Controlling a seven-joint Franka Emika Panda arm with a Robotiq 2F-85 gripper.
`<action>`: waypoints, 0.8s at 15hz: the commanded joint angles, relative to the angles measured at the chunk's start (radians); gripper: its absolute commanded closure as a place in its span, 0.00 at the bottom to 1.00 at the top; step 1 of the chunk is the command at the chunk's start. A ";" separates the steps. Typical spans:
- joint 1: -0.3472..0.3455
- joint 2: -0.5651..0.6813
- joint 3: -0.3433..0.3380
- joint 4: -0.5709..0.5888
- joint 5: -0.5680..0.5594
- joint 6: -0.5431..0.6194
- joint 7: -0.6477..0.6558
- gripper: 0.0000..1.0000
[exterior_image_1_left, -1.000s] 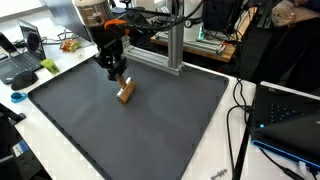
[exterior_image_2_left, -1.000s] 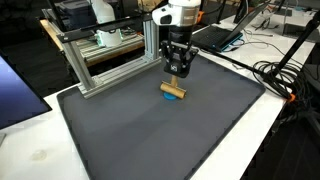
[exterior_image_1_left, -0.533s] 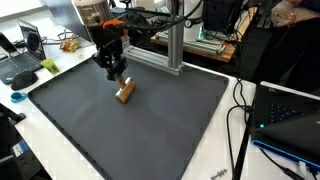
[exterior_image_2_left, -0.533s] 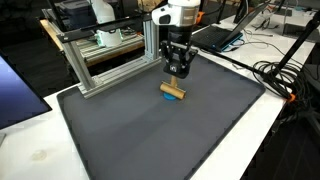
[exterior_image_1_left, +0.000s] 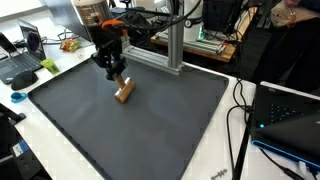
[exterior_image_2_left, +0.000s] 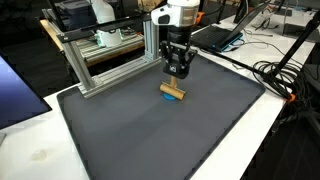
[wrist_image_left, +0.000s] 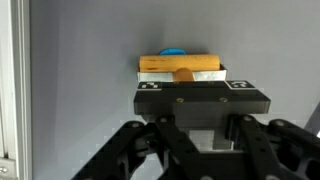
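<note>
My gripper (exterior_image_1_left: 117, 74) (exterior_image_2_left: 177, 72) hangs just above the dark mat (exterior_image_1_left: 130, 130) (exterior_image_2_left: 150, 130), shut on a small tan piece (exterior_image_1_left: 118, 76) (wrist_image_left: 185, 75) between its fingertips. A longer wooden block (exterior_image_1_left: 124, 92) (exterior_image_2_left: 173, 91) (wrist_image_left: 180, 64) is joined to that piece, below the fingertips. In the wrist view something blue (wrist_image_left: 173, 52) peeks out beyond that block. A black plate with markers (wrist_image_left: 201, 97) hides the fingertips themselves in the wrist view.
An aluminium frame (exterior_image_1_left: 174, 45) (exterior_image_2_left: 100, 60) stands at the mat's far edge, close behind the gripper. Cables (exterior_image_1_left: 240, 110) (exterior_image_2_left: 282, 78) run along one side of the mat. A laptop (exterior_image_1_left: 20, 60) and small items sit on the white table beyond.
</note>
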 joint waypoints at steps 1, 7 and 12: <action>0.007 0.092 -0.042 0.010 -0.068 0.080 0.035 0.78; 0.008 0.096 -0.046 0.012 -0.073 0.082 0.048 0.78; 0.007 0.098 -0.050 0.012 -0.082 0.081 0.066 0.78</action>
